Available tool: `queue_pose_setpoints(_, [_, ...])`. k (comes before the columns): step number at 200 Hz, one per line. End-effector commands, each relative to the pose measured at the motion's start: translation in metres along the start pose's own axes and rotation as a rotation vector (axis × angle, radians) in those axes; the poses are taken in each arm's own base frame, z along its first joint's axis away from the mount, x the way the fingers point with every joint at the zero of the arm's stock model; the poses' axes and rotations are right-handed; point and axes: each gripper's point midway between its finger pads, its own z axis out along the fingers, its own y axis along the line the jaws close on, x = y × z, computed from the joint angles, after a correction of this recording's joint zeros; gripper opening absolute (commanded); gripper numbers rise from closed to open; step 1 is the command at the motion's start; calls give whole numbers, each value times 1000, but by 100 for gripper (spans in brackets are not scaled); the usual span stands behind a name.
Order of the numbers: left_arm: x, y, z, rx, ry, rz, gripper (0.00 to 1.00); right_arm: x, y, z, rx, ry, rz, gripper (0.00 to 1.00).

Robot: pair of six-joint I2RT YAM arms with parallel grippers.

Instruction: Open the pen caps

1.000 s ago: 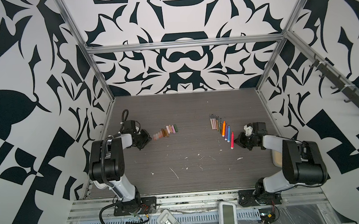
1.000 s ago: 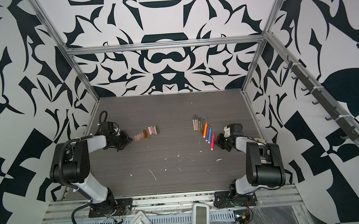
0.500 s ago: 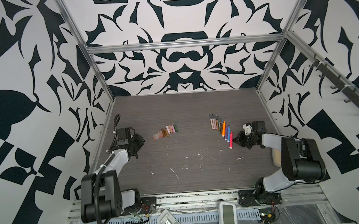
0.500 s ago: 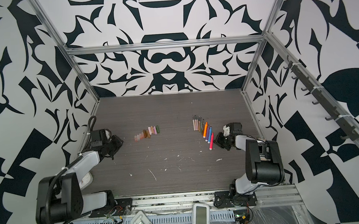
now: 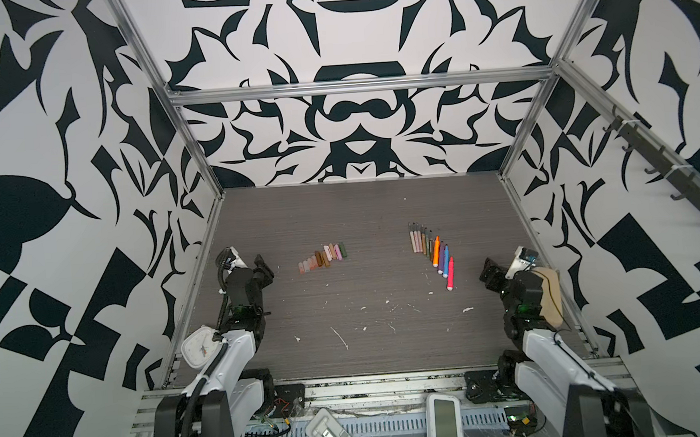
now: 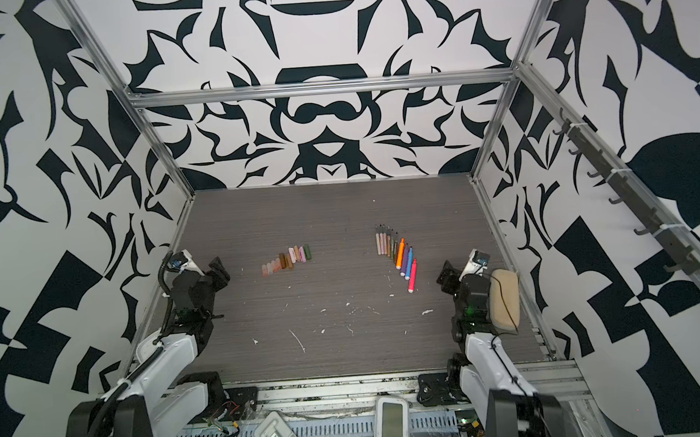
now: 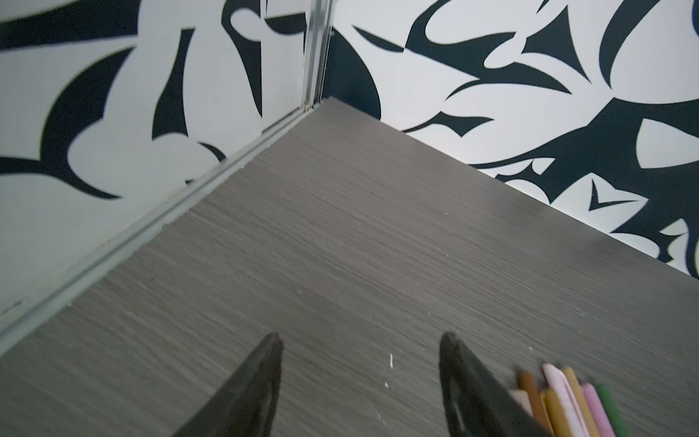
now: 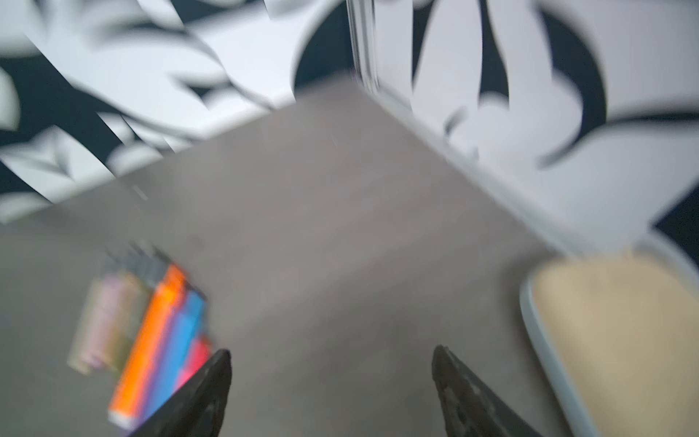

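Note:
Several short pen caps (image 5: 323, 257) (image 6: 287, 260) in peach, pink, tan, brown and dark green lie side by side, left of the table's middle. Right of the middle, several pens (image 5: 431, 250) (image 6: 398, 255) lie in a slanted row, thin ones at the back and orange, purple, blue and pink ones in front. My left gripper (image 5: 264, 266) (image 6: 221, 271) (image 7: 361, 340) is open and empty, just left of the caps (image 7: 563, 397). My right gripper (image 5: 486, 273) (image 6: 444, 275) (image 8: 331, 352) is open and empty, right of the blurred pens (image 8: 151, 340).
A tan pad in a pale tray (image 5: 550, 294) (image 6: 505, 297) (image 8: 624, 340) sits by the right wall, beside my right arm. White scraps (image 5: 339, 336) litter the front half of the table. Patterned walls close in the left, back and right sides.
Both grippers have gone from shut to open. Both arms have folded back toward the front rail, while the grippers remain beside the caps and the pens.

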Motion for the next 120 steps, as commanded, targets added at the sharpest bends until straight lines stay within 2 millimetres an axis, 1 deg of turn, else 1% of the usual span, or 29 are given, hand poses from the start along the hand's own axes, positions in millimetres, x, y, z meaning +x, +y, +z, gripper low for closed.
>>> queue_pose_setpoints(1, [-12,5,5,-34,-134,105,71,-61,20,8,-81,-274,-8,86])
queue_pose_setpoints(7, [-7,8,10,-51,-125,114,73,-60,24,10,-98,-297,-10,86])
queue_pose_setpoints(9, [-6,9,11,-55,-126,113,73,-57,24,12,-96,-292,-19,87])
queue_pose_setpoints(10, [-6,9,11,-58,-127,113,73,-61,26,11,-102,-308,-21,87])
queue_pose_setpoints(15, [-3,10,14,-59,-133,123,78,-57,28,15,-101,-307,-32,89])
queue_pose_setpoints(16, [-7,9,14,-57,-149,123,82,-56,28,17,-100,-304,-32,89])
queue_pose_setpoints(17, [-5,10,15,-60,-148,128,88,-54,28,18,-99,-301,-33,89])
queue_pose_setpoints(18, [-3,10,16,-62,-145,133,91,-53,28,18,-100,-298,-35,89])
queue_pose_setpoints(24, [-1,6,17,-48,-163,165,100,-46,29,23,-92,-283,-47,89])
queue_pose_setpoints(29, [1,4,17,-31,-168,177,99,-39,31,25,-86,-277,-67,89])
queue_pose_setpoints(31, [2,4,17,-34,-168,179,99,-40,32,26,-90,-283,-67,89])
queue_pose_setpoints(43, [10,11,18,-58,-166,173,99,-33,55,31,-129,-266,-166,90])
queue_pose_setpoints(55, [9,13,22,-54,-205,171,99,-34,70,35,-143,-269,-229,91])
queue_pose_setpoints(58, [9,12,23,-49,-215,183,99,-33,72,36,-147,-264,-238,91])
queue_pose_setpoints(63, [10,9,25,-30,-218,196,99,-35,69,39,-108,-256,-241,91])
queue_pose_setpoints(70, [17,7,31,-5,-181,203,99,-35,70,45,-99,-223,-248,90])
queue_pose_setpoints(76, [24,12,40,-22,-123,187,99,-33,72,49,-95,-187,-259,90])
queue_pose_setpoints(79, [23,13,46,-30,-104,183,99,-31,73,52,-97,-165,-268,91])
queue_pose_setpoints(82, [25,15,51,-34,-75,180,99,-31,74,54,-94,-150,-275,92])
queue_pose_setpoints(87, [27,15,59,-25,-28,165,99,-32,77,60,-96,-134,-283,98])
queue_pose_setpoints(93, [29,16,68,-41,29,157,99,-34,78,67,-83,-116,-290,99])
queue_pose_setpoints(96, [30,13,69,-38,43,177,99,-32,78,69,-74,-98,-292,100])
queue_pose_setpoints(104, [30,9,67,-37,39,200,99,-29,85,68,-102,-79,-332,99])
queue_pose_setpoints(109, [30,9,67,-41,29,193,99,-24,97,66,-175,-68,-357,100])
queue_pose_setpoints(120, [26,10,67,-41,-8,199,99,-21,107,66,-230,-65,-382,100])
